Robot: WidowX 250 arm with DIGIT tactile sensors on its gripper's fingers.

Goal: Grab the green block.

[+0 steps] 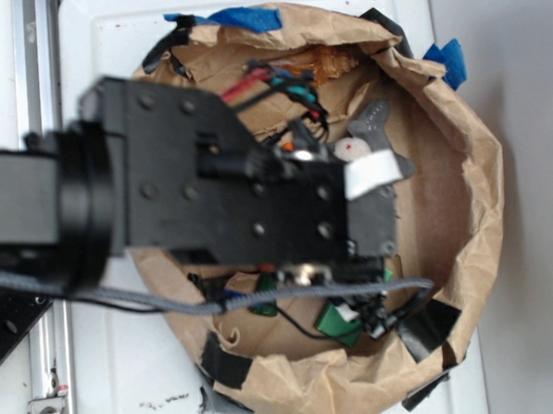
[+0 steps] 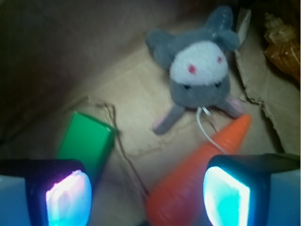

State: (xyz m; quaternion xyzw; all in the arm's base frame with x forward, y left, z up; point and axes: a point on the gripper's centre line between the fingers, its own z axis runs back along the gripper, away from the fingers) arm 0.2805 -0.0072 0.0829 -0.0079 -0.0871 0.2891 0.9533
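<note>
In the wrist view, the robot's pincer [image 2: 146, 195] is wide open, and nothing is held between its two sides. Its two black fingers [image 2: 61, 193] sit at the bottom left and bottom right of the frame, each with a glowing pad that shines blue and pink. The fingers touch nothing that can be seen.

The flat, smooth green block [image 2: 87, 141] lies on the brown cardboard floor [image 2: 141, 94] at the lower left of the frame. It is just above the left finger, and its lower end goes out of sight behind that finger. It does not lie in the gap between the fingers; it is off to the left side.

The long orange toy carrot [image 2: 197, 169] lies slanted in the lower middle, with its tip pointing to the upper right. Its fat end reaches into the gap, near the right finger. A small grey and white soft toy animal [image 2: 197, 70] with pink dots sits in the upper middle, just above the carrot's tip.

In the outside view, the big black robot arm [image 1: 220, 191] fills the middle and hangs over a round brown paper bowl [image 1: 462, 206] with rolled-up sides. A bit of the green block shows under the arm at the bottom middle, beside black wires
</note>
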